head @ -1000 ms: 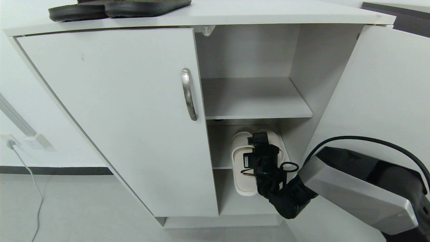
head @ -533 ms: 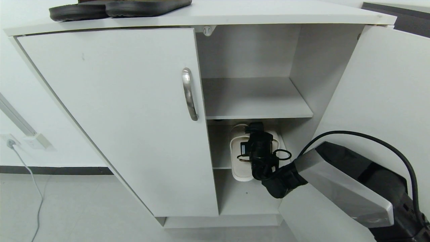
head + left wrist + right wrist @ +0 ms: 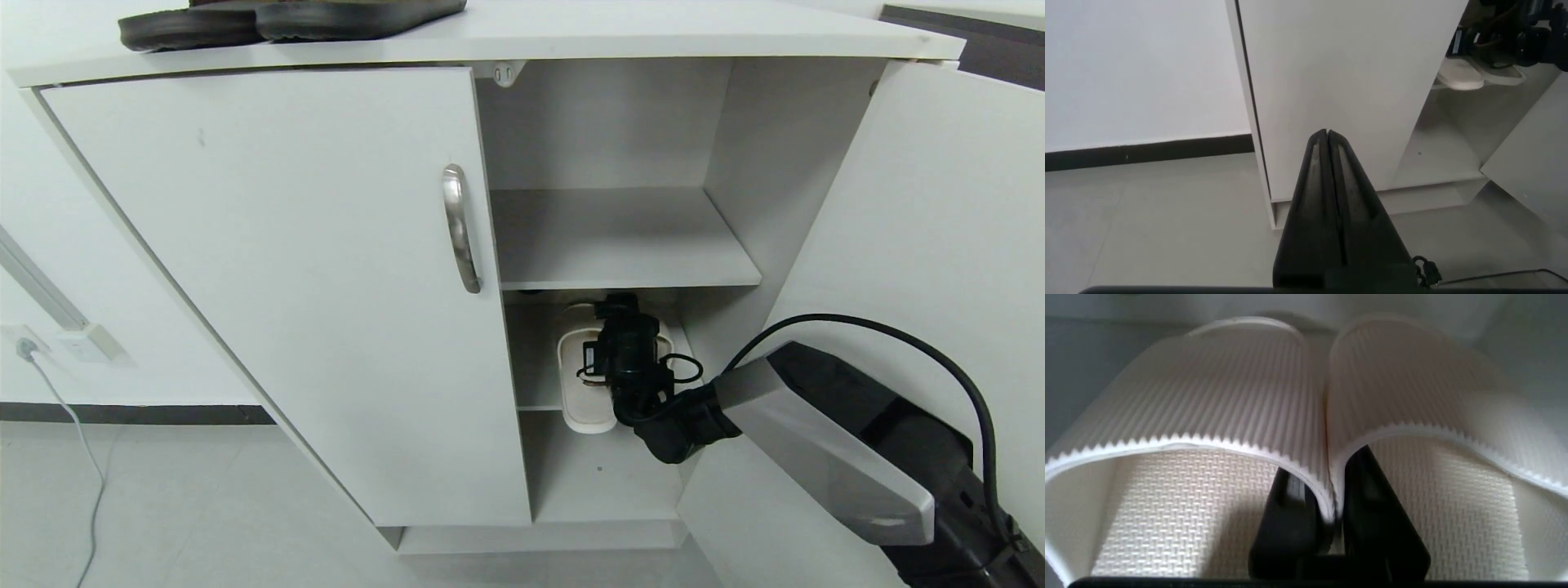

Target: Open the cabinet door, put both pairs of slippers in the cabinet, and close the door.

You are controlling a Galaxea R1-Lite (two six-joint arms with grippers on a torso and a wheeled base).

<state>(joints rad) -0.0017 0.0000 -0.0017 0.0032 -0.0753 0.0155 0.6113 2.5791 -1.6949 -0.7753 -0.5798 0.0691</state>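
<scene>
We are pinching the white slippers (image 3: 1208, 400) by their adjoining straps with our right hand (image 3: 1329, 508), inside the cabinet (image 3: 604, 122) below its upper shelf. Our left hand (image 3: 1327, 155) is hanging closed; the dark slippers (image 3: 269, 20) are sitting on the cabinet's top.

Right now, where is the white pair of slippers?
In the head view, the white slippers are in the open right half of the cabinet, at the lower shelf beneath the upper shelf, pinched by the right gripper.

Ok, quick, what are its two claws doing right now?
Left gripper: shut, holding nothing.
Right gripper: shut on the white slippers, pinching their inner strap edges together.
</scene>
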